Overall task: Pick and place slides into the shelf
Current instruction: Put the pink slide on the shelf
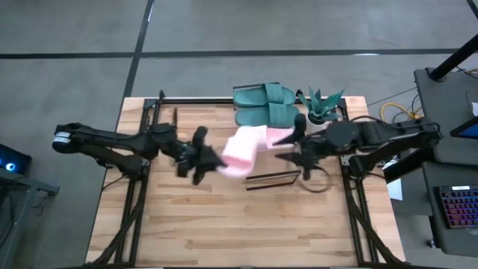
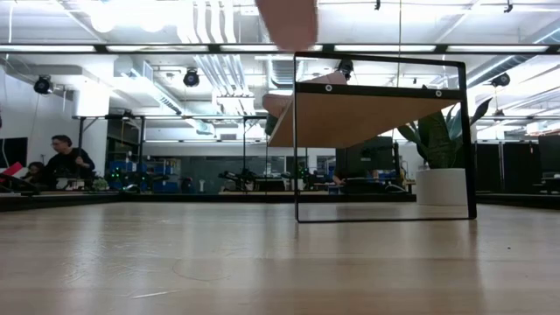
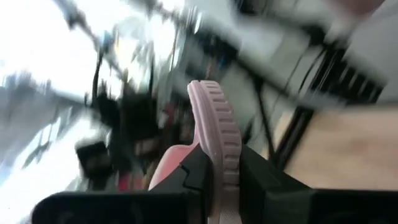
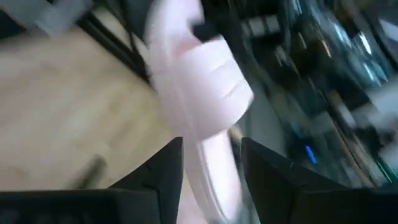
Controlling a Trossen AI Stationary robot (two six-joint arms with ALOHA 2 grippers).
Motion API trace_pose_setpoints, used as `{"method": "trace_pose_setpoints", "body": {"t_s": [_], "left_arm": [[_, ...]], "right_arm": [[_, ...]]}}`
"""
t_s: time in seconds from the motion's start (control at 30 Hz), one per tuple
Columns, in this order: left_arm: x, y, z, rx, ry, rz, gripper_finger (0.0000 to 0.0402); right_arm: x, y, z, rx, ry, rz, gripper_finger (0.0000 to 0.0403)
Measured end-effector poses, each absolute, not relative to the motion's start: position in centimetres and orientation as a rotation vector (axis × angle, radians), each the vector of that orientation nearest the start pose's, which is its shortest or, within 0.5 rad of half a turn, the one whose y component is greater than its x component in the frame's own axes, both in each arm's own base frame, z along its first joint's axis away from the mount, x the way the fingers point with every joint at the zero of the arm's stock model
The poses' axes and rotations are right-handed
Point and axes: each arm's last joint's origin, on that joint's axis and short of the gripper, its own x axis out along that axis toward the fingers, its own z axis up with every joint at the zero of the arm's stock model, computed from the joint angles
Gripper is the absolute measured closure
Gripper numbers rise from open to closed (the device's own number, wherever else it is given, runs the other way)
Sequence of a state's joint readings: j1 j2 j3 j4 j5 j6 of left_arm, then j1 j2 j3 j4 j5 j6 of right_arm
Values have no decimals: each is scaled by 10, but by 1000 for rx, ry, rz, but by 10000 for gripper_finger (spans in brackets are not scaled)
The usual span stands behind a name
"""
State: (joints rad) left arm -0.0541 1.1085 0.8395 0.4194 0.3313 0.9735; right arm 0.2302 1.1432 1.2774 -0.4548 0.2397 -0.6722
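Observation:
A pale pink slide (image 1: 243, 149) hangs in the air above the table's middle, between my two grippers; its lower end also shows in the low view (image 2: 289, 22). My left gripper (image 1: 208, 158) is shut on its left end. My right gripper (image 1: 287, 146) stands open at its right end, one finger on either side of the sole (image 4: 208, 155). A teal-green pair of slides (image 1: 265, 104) lies side by side at the far edge. The shelf (image 2: 381, 118), a wood plank on a thin black frame, stands on the table under the pink slide. My left gripper pinches the pink slide's sole (image 3: 214, 155) between its two fingers, coming about level from the table's left. The ribbed sole sticks out ahead of the fingers, edge-on. The slide is lifted clear of table and shelf. My right gripper: I cannot tell whether its open fingers touch the sole between them.
A potted plant (image 1: 323, 104) stands at the far right, next to the teal pair. The near half of the tabletop (image 1: 224, 232) is bare wood. A keyboard (image 1: 457, 209) sits off the table's right side. People sit far back in the room (image 2: 61, 162).

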Motion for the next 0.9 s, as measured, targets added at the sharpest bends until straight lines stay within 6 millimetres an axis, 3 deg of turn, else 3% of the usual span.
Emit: {"method": "trace_pose_setpoints", "body": {"t_s": [0.2, 0.57, 0.9], "left_arm": [[226, -30, 335, 1007, -589, -524, 376], [239, -32, 328, 962, -602, -563, 376], [243, -34, 325, 962, -639, -643, 376]], "right_arm": [[233, 55, 400, -885, 90, 251, 269], [271, 63, 370, -1228, 6, 185, 260], [287, 65, 375, -1231, 6, 179, 232]]}}
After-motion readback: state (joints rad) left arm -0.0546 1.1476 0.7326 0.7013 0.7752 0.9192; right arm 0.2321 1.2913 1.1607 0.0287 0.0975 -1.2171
